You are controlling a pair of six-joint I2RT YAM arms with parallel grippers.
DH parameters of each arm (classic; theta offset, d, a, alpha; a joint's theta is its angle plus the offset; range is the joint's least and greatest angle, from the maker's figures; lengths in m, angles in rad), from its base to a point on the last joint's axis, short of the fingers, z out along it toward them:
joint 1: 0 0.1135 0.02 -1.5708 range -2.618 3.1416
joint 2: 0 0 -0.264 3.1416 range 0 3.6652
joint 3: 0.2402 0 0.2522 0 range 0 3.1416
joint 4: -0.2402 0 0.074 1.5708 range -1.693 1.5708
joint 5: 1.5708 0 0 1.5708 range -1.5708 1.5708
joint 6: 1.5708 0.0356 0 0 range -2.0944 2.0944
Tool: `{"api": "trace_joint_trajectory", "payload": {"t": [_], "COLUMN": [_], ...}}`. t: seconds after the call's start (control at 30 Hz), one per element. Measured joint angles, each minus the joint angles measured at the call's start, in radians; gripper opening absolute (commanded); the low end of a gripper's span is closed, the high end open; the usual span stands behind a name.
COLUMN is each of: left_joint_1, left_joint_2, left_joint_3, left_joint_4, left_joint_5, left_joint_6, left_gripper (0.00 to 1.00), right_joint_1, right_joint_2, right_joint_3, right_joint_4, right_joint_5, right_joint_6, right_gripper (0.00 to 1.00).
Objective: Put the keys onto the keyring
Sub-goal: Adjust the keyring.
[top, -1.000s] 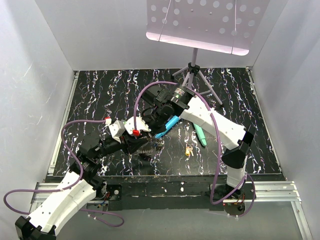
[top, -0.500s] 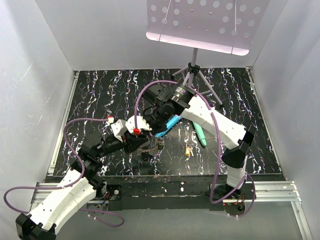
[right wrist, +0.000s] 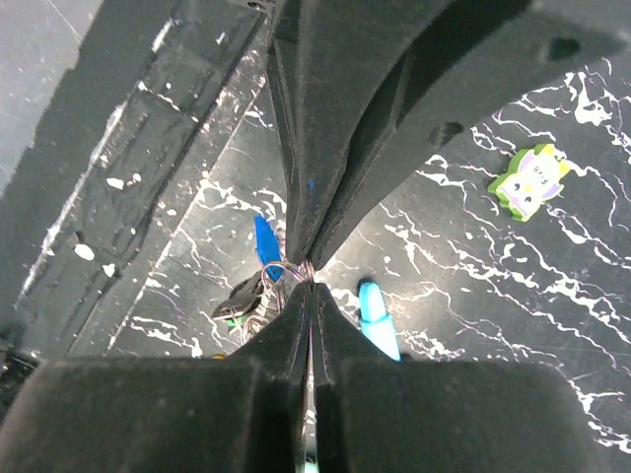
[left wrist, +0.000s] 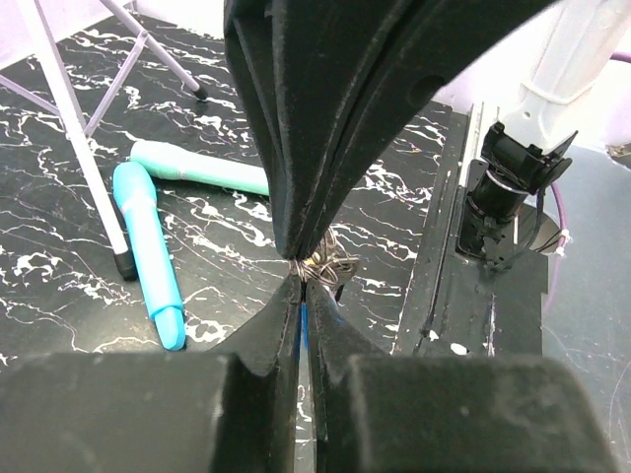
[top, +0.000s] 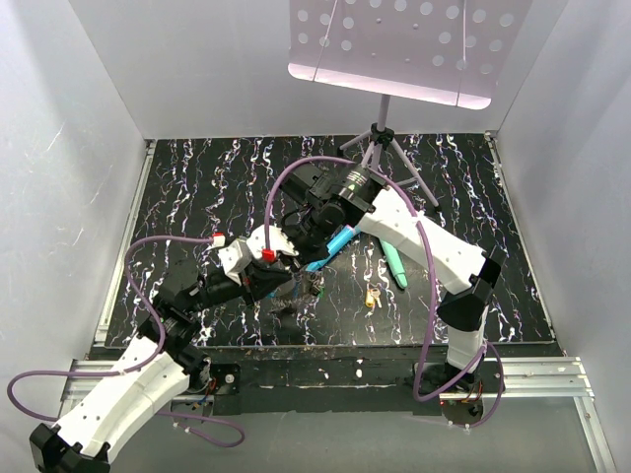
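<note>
The keyring (right wrist: 281, 268), thin grey wire loops with a blue piece (right wrist: 264, 246), hangs well above the black marbled table. Both grippers pinch it. My left gripper (left wrist: 301, 279) is shut on the wire loops (left wrist: 330, 264), with a sliver of blue between its fingers. My right gripper (right wrist: 312, 279) is shut on the ring's wire from the other side. A dark key with a green head (right wrist: 235, 302) hangs under the ring. In the top view the two grippers (top: 288, 286) (top: 296, 251) meet at mid-table. A yellow-headed key (top: 372, 296) lies loose to their right.
A bright blue stick (top: 335, 244) and a teal stick (top: 394, 266) lie right of the grippers. A music stand's tripod (top: 380, 148) stands at the back. An owl-shaped piece (right wrist: 529, 178) lies on the table. The table's front edge (left wrist: 444, 286) is close by.
My left gripper closed on the keyring. My right gripper stayed in place. It stayed shut.
</note>
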Motion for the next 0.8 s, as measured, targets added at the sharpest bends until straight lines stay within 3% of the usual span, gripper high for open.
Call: {"api": "trace_joint_trajectory", "payload": {"t": [0.1, 0.17, 0.5, 0.8], "left_joint_1": [0.0, 0.0, 0.0, 0.0], "left_joint_2": [-0.038, -0.065, -0.108, -0.203], "left_joint_3": [0.0, 0.0, 0.035, -0.092], "left_joint_4": [-0.022, -0.044, -0.106, 0.215], "left_joint_5": [-0.001, -0.003, 0.034, -0.002], "left_joint_6": [0.018, 0.035, 0.088, -0.06], "left_gripper": [0.0, 0.0, 0.0, 0.0], "right_joint_1": [-0.018, -0.043, -0.247, -0.24], "right_joint_2": [0.0, 0.0, -0.034, -0.055], "right_joint_3": [0.006, 0.022, 0.002, -0.113], "right_joint_4": [0.001, 0.001, 0.015, 0.018], "right_joint_5": [-0.048, -0.098, -0.396, -0.57], "right_joint_6": [0.028, 0.048, 0.011, -0.009], "right_gripper": [0.35, 0.43, 0.43, 0.4]}}
